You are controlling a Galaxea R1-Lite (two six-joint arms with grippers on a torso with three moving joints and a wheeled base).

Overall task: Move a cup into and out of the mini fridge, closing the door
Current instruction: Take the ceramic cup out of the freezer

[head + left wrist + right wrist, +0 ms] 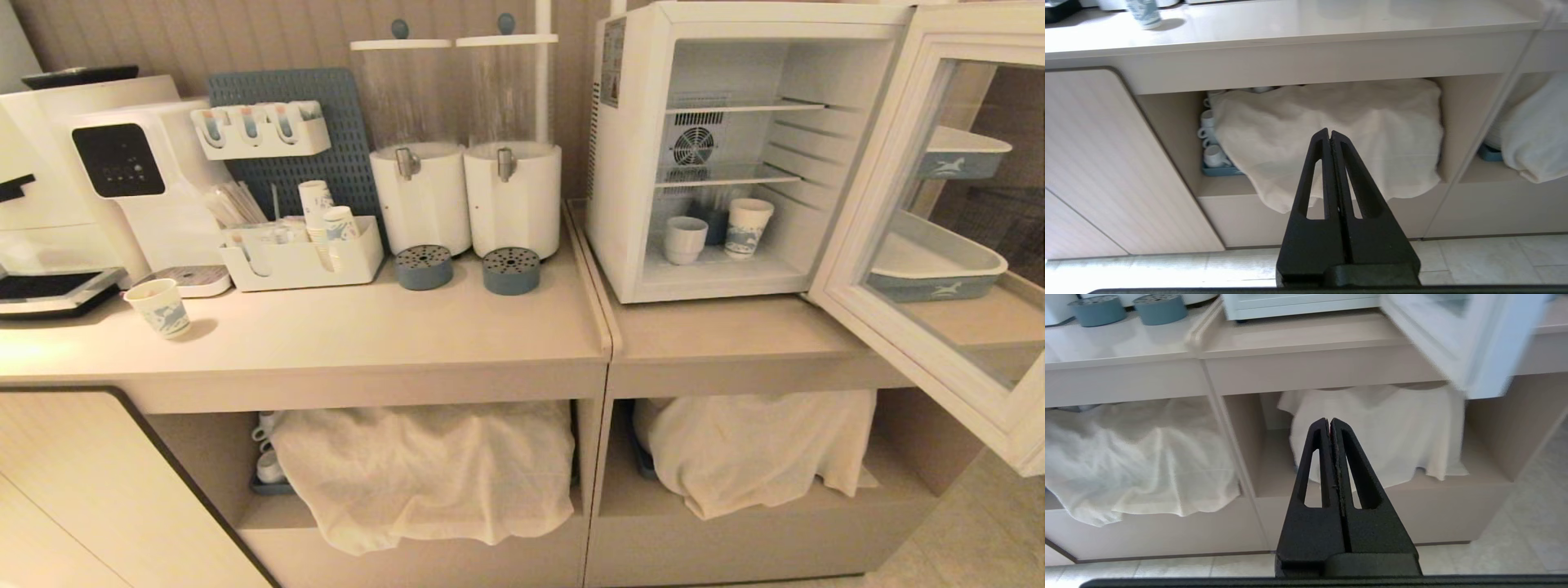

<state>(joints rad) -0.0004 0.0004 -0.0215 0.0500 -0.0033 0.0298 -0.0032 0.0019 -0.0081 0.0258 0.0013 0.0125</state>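
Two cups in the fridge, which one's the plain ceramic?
The cup on the left of the mini fridge floor: squat, plain white. The paper cup to its right is taller, with a blue pattern.

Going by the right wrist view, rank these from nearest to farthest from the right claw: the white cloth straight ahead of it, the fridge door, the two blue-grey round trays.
From the shut right claw:
1. White cloth, in the lower shelf bay directly ahead.
2. The door, swung open above, over the counter's edge.
3. Blue-grey round trays, far back on the counter, off to the side.
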